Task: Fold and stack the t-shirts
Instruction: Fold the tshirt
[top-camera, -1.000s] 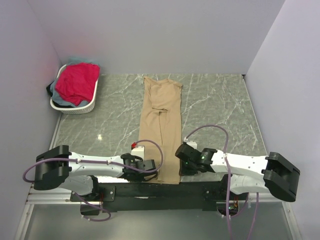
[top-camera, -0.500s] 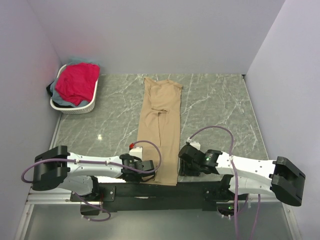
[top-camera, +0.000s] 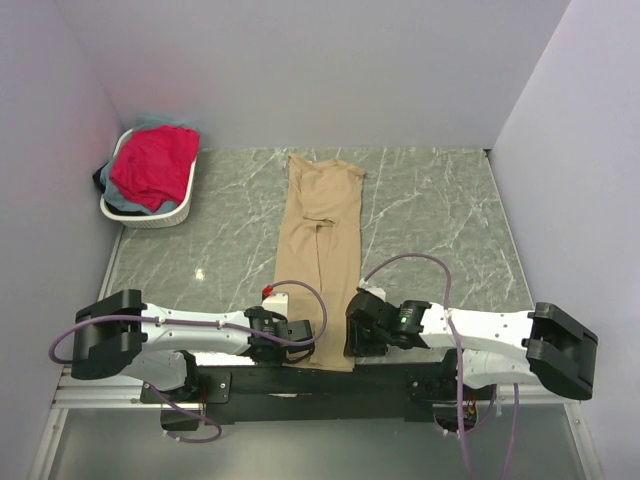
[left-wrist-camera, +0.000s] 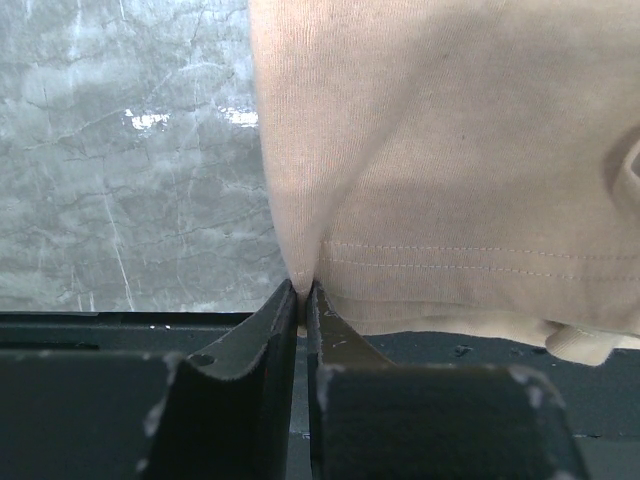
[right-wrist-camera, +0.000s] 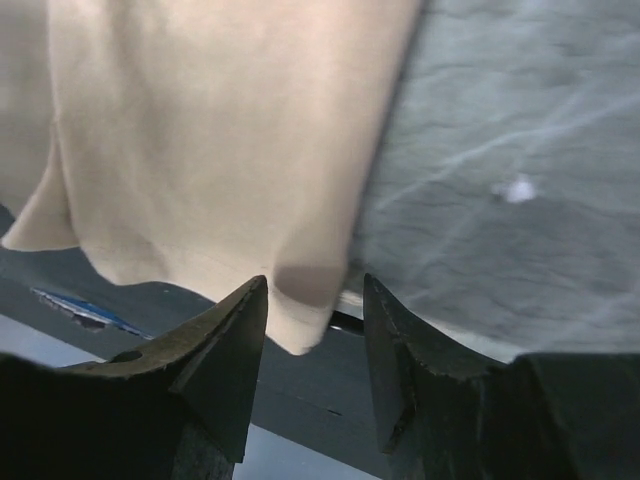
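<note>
A tan t-shirt (top-camera: 322, 260), folded into a long narrow strip, lies down the middle of the marble table, collar at the far end. My left gripper (top-camera: 303, 337) is shut on the strip's near left hem corner; in the left wrist view the cloth (left-wrist-camera: 450, 150) rises in a pinched peak from my left gripper (left-wrist-camera: 303, 293). My right gripper (top-camera: 352, 336) stands open at the near right corner. The right wrist view shows that corner of the t-shirt (right-wrist-camera: 220, 130) hanging loose inside my right gripper (right-wrist-camera: 315, 292), touching neither finger. A red-pink t-shirt (top-camera: 152, 165) tops the basket pile.
A white oval basket (top-camera: 150, 217) at the far left corner holds the red-pink shirt over pale blue-grey cloth (top-camera: 120, 200) and dark cloth (top-camera: 100, 178). A black rail (top-camera: 330, 380) runs along the table's near edge under both grippers. Walls close the left, back and right.
My right gripper has opened and shifted left to the shirt's near right corner. The left gripper has kept its pinch on the left corner and hardly moved.
</note>
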